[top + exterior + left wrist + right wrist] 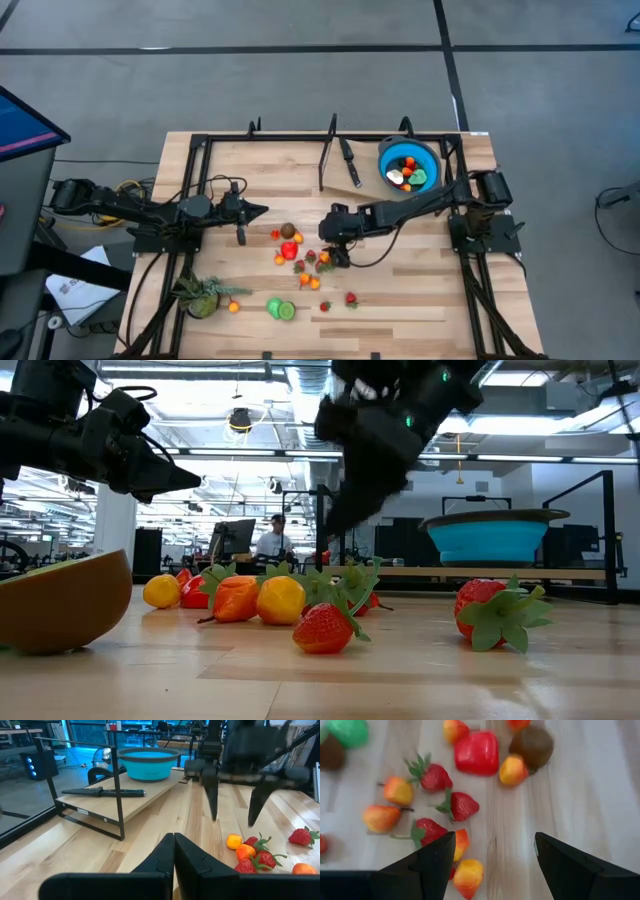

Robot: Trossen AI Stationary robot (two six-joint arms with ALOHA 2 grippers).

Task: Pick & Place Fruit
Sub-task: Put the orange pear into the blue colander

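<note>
Small toy fruits [300,258], strawberries, orange pieces, a red one and a brown one, lie scattered mid-table. My right gripper [336,252] hovers open just above the cluster's right edge, fingers pointing down. In the right wrist view [495,845] bare wood shows between the fingers, with an orange piece [462,844] beside one finger and strawberries [462,805] beyond. From the left wrist view, its fingertips [233,819] hang clear of the fruit [250,852]. My left gripper [258,211] [174,842] waits shut, left of the cluster. The blue bowl [428,153] holds a few fruits.
A black-handled knife [349,161] lies on the raised far shelf next to the bowl. A spiky green plant [203,296], an orange piece [233,307] and green fruit [281,309] sit near the table's near-left edge. Two strawberries [350,299] lie nearer. A black frame [190,150] rims the table.
</note>
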